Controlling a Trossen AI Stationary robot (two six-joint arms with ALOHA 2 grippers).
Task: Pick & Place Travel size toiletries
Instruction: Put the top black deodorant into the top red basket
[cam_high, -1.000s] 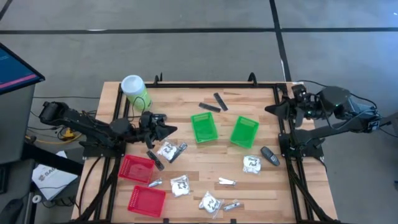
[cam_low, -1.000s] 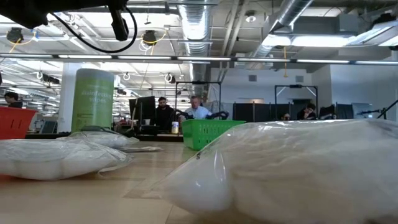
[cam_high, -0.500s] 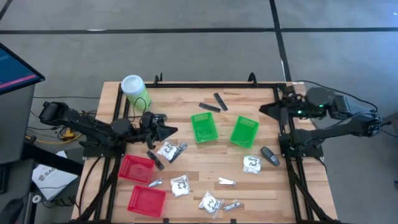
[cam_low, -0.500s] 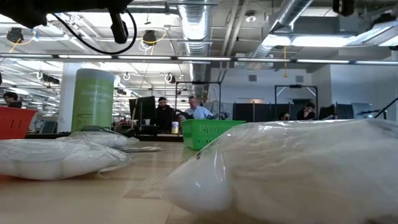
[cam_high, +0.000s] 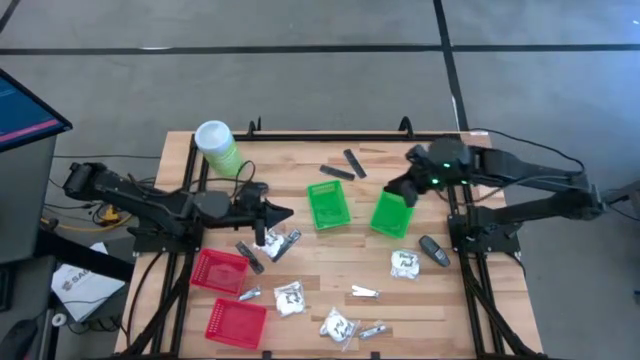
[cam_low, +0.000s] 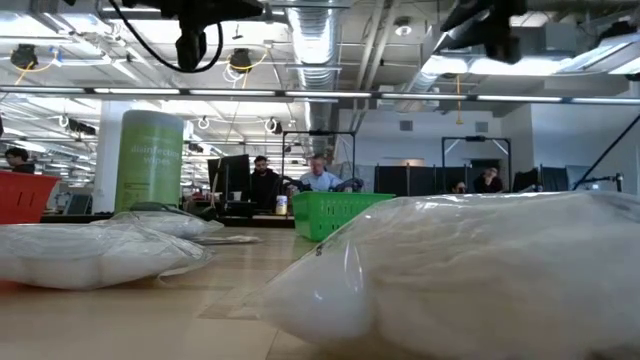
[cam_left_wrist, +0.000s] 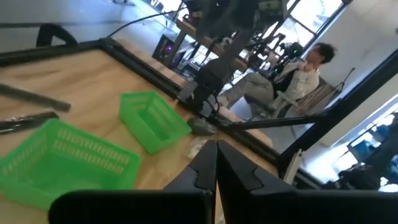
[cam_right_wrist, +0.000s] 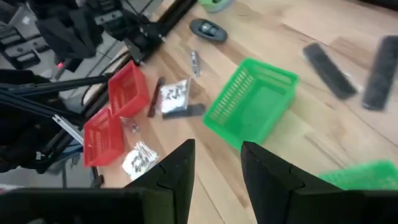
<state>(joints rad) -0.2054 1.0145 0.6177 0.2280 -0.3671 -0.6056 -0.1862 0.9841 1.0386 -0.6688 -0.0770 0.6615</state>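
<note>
The wooden table (cam_high: 420, 300) is taken as landmark. Above its right rear, over a green basket (cam_high: 392, 212), the right gripper (cam_high: 392, 189) is seen with fingers apart, empty. At its left, the left gripper (cam_high: 283, 212) is pressed together beside white packets (cam_high: 270, 242). Other toiletries are scattered along its front.

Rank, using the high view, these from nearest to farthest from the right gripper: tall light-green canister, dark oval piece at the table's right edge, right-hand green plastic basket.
From the right gripper:
1. Right-hand green plastic basket, just below it.
2. Dark oval piece, right edge.
3. Tall light-green canister, far-left corner.
</note>
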